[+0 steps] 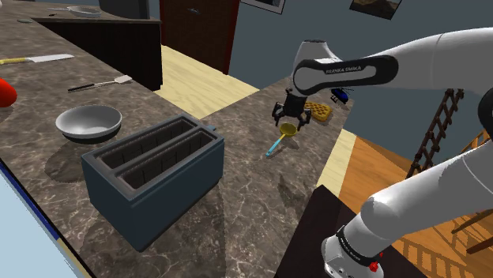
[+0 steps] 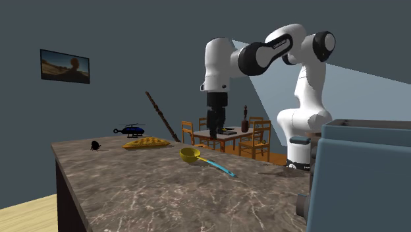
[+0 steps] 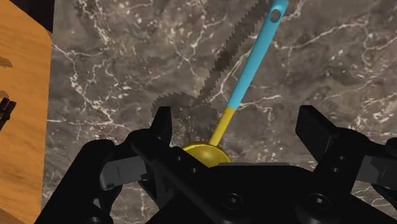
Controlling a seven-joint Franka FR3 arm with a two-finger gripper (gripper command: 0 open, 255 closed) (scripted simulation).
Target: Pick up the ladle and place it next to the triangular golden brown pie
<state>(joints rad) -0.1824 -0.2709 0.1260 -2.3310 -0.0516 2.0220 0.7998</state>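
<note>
While my gripper (image 3: 238,125) hangs over the bowl of the ladle (image 3: 253,60) with fingers (image 3: 161,126) spread and touching nothing, the ladle lying flat on the counter (image 1: 237,213) near the pie (image 1: 320,110), I judge a descent here could pinch the rounded bowl, not the slim handle, so it slips or tips out.

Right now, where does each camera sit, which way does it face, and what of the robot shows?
Shoulder view: beside and behind the stand, looking down the counter over the toaster to the ladle; the arm shows.
Second exterior view: counter-height, facing the arm across the ladle.
Wrist view: on the hand, looking down at the ladle; the open tool straddles its bowl.
Shared: all show the ladle; both exterior views, the triangular pie.
</note>
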